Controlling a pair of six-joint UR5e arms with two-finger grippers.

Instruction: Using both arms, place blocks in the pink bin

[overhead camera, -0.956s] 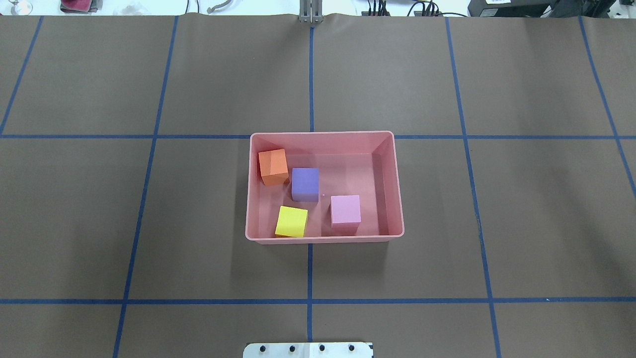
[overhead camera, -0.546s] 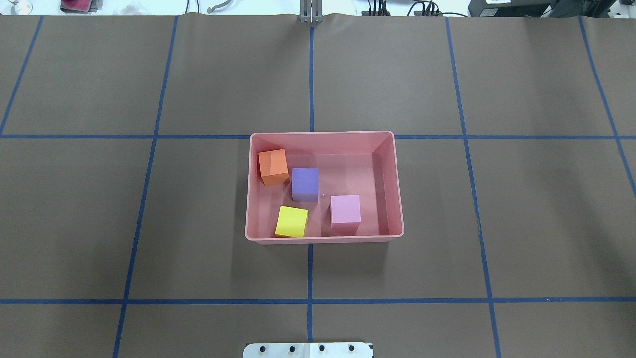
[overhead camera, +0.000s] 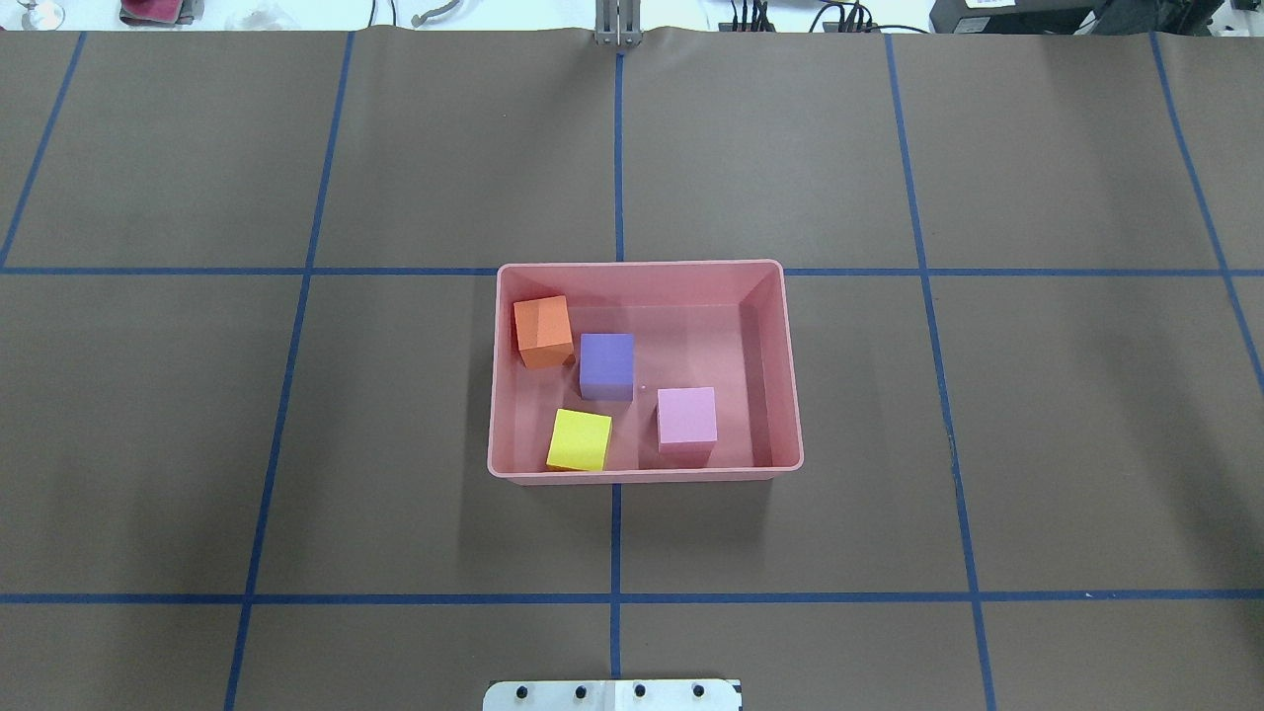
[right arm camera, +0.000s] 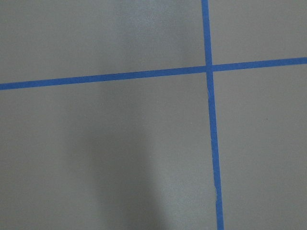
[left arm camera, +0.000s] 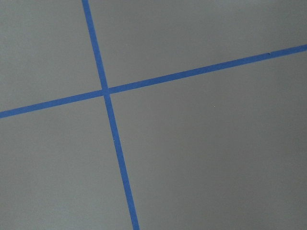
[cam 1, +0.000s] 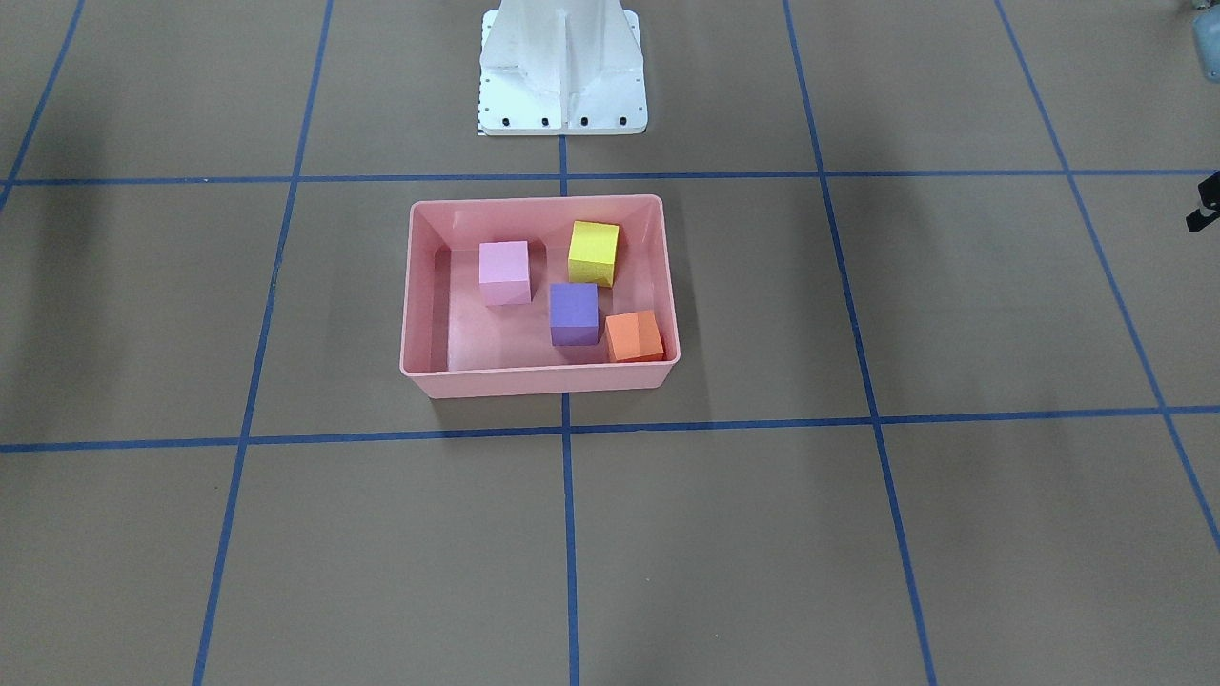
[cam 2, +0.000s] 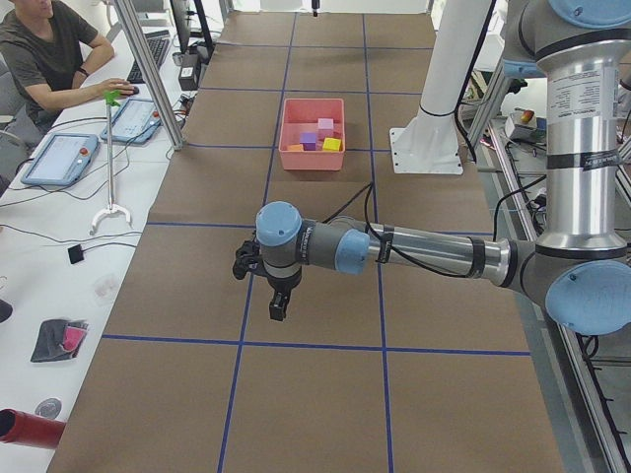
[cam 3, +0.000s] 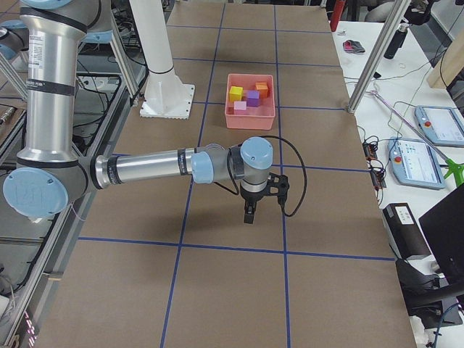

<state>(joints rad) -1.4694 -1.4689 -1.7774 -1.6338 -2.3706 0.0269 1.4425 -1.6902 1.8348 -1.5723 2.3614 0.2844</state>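
Observation:
The pink bin (overhead camera: 642, 265) sits near the table's middle. All the blocks lie inside it: orange (overhead camera: 542, 331) at the far left corner, purple (overhead camera: 606, 363) beside it, yellow (overhead camera: 580, 439) at the near wall, light pink (overhead camera: 686, 416) to the right. In the front-facing view the bin (cam 1: 538, 381) holds the same cubes. Both arms are far from it and outside the overhead view. The left gripper (cam 2: 279, 307) points down over bare table, as does the right gripper (cam 3: 249, 214); I cannot tell whether either is open or shut. Both wrist views show only brown table and blue tape.
The white pedestal base (cam 1: 562, 67) stands on the near side of the bin. Blue tape lines (overhead camera: 614, 597) grid the brown table cover. A seated person (cam 2: 49, 49) and tablets (cam 2: 61, 158) are at a side bench past the table's edge.

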